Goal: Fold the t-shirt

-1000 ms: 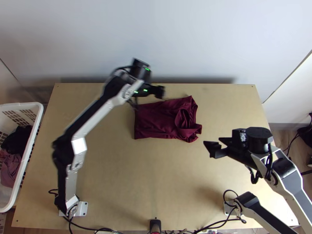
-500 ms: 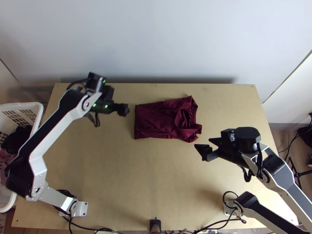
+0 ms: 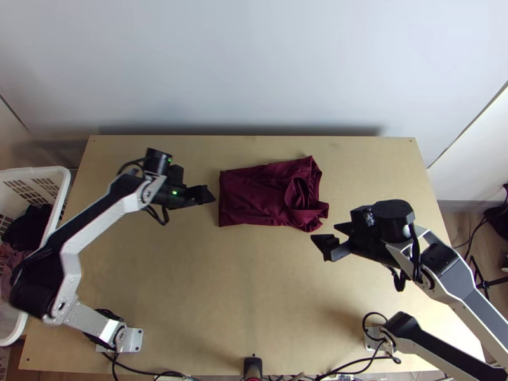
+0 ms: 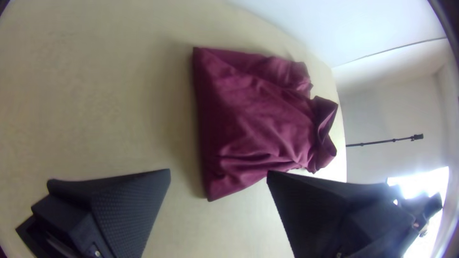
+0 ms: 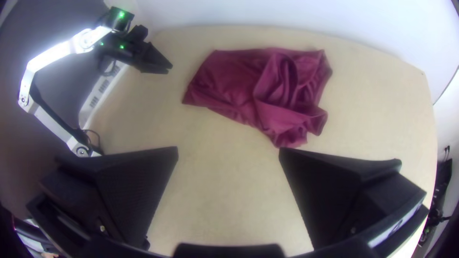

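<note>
Bench (image 3: pixel 254 298): pale wood, flat, smooth, straight-edged.
Basket (image 3: pixel 38 169): white, slotted walls, rounded rim, rumpled cloths (image 3: pixel 28 227) inside, at left.
Shirt (image 3: pixel 254 197): maroon, softly creased, far middle of the bench; rough oblong, straight left edge, right end bunched round a looped opening.
Left pincer (image 3: pixel 211 194): black wedges, finely textured, apart, near the shirt's left edge.
Right pincer (image 3: pixel 323 232): matching wedges, apart, near the shirt's near-right corner.

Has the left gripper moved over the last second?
Yes. In the top view, the left gripper has moved left and farther from the far edge of the table.
</note>
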Controlling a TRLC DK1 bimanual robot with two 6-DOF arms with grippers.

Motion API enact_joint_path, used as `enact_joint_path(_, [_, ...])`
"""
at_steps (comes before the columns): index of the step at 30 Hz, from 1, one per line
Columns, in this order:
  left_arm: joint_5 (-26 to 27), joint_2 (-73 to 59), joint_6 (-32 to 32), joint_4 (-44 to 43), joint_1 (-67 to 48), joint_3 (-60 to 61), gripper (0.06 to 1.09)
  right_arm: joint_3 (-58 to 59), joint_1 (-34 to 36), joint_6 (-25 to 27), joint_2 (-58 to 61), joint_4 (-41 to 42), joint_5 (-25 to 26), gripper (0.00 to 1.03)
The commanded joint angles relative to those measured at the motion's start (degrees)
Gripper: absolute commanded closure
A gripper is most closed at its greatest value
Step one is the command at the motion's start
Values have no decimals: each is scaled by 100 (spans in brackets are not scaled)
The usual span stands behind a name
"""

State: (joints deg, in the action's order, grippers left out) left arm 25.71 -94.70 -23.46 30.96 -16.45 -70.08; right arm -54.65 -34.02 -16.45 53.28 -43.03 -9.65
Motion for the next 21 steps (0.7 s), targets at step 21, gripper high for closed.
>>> enact_joint_path(21, [-348, -2545, -651, -881, -482, -1578, 11, -608, 326, 1, 227, -400, 77, 5])
